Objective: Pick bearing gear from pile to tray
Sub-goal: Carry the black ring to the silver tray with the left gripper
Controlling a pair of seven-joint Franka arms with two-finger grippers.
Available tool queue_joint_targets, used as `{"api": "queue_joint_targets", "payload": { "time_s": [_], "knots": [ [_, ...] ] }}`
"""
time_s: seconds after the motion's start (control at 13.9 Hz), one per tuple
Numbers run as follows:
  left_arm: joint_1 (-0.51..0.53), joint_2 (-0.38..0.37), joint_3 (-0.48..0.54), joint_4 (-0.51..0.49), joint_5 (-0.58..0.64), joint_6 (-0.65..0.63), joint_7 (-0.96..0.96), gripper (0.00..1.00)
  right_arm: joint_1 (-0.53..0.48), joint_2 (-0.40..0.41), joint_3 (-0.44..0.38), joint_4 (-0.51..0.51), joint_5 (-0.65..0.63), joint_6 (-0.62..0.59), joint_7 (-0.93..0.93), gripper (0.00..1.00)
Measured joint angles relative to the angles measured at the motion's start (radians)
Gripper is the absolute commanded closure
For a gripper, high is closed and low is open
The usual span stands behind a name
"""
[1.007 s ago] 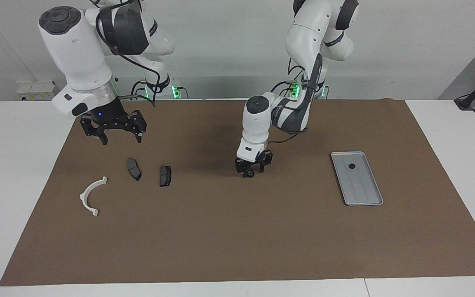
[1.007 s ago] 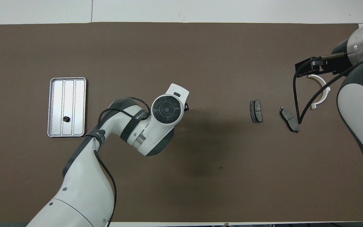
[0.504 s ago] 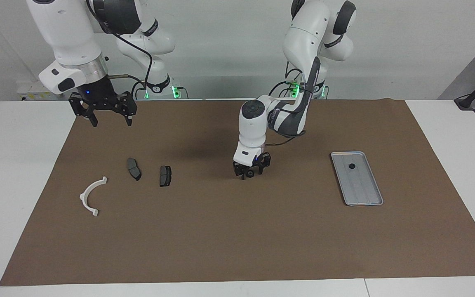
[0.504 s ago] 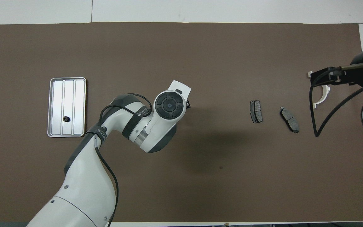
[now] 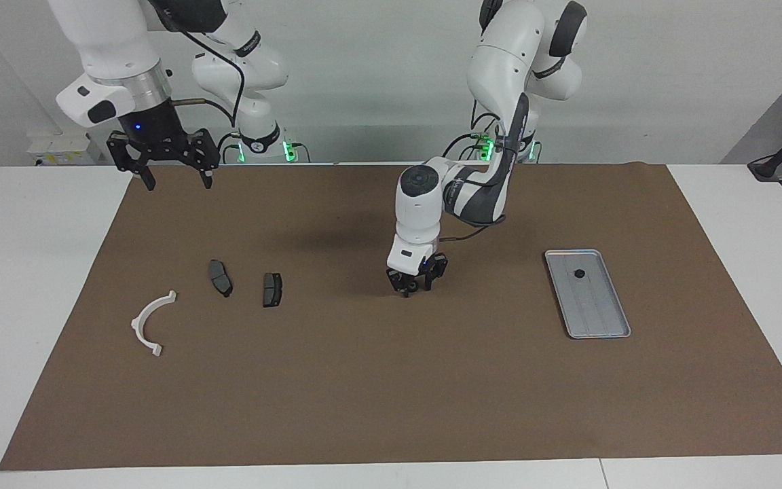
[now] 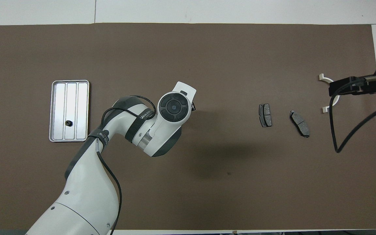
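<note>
1 small black gear (image 5: 578, 274) lies in the tray (image 5: 607, 329), another (image 5: 414, 286) sits on the brown mat (image 5: 391, 380) between the left gripper's (image 5: 415, 286) narrowing fingers, grip unclear, while the right gripper (image 5: 172, 178) hangs spread high over the mat's corner.

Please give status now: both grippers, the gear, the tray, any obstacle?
Left gripper down at mat centre, closing around small black gear. Right gripper open, raised, still moving. Tray holds one gear. Path to tray unobstructed.
</note>
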Motion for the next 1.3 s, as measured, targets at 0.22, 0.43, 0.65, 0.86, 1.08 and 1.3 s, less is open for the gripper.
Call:
{"api": "queue_joint_targets", "payload": {
  "time_s": [0.22,0.43,0.65,0.86,1.08,1.3],
  "knots": [
    [0.000,0.000,0.000,0.001,0.000,0.000,0.000,0.90,-0.016,-0.016,0.025,-0.010,0.000,-0.008,0.000,0.00],
    [0.005,-0.001,0.005,0.011,0.000,0.000,0.000,1.00,-0.056,-0.015,0.062,-0.018,0.000,-0.008,0.000,0.00],
    [0.037,-0.021,0.008,0.055,0.002,-0.030,0.031,1.00,-0.093,0.002,0.093,-0.024,0.001,0.005,0.000,0.00],
    [0.138,-0.099,0.009,0.138,0.001,-0.160,0.154,1.00,-0.109,0.026,0.106,-0.024,0.001,0.008,0.000,0.00],
    [0.294,-0.179,0.009,0.173,-0.027,-0.276,0.374,1.00,-0.112,0.027,0.106,-0.024,0.001,-0.024,0.000,0.00],
    [0.474,-0.219,0.011,0.173,-0.076,-0.340,0.654,1.00,-0.114,0.026,0.107,-0.022,0.001,-0.064,0.000,0.00]
  ]
}}
